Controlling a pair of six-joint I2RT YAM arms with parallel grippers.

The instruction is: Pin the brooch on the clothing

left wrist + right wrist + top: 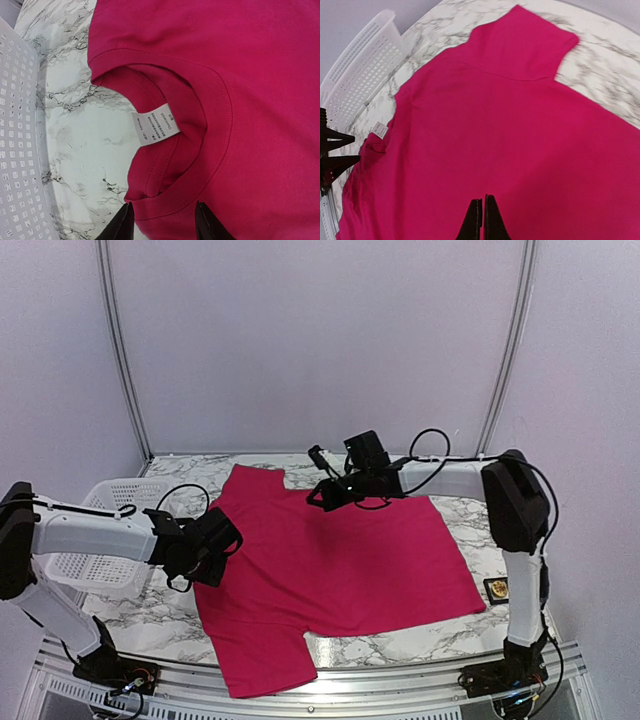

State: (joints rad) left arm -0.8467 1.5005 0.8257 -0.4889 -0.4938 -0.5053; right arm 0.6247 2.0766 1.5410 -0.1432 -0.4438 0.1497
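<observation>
The clothing, a magenta-pink T-shirt [340,560], lies spread flat on the marble table. In the left wrist view its collar [200,165] and white neck label [156,125] fill the frame. My left gripper [232,540] is at the shirt's left edge. Its jaws [165,224] stand apart, just above the collar rim with nothing between the fingertips [122,225]. My right gripper [483,210] is shut and empty, hovering over the shirt [510,125] near its far side [318,498]. A small gold piece on a black pad [497,588], apparently the brooch, sits by the right arm's base.
A white perforated basket [105,530] stands at the table's left, close behind the left arm, and shows in both wrist views [20,150] [360,75]. Bare marble [400,645] borders the shirt at the front.
</observation>
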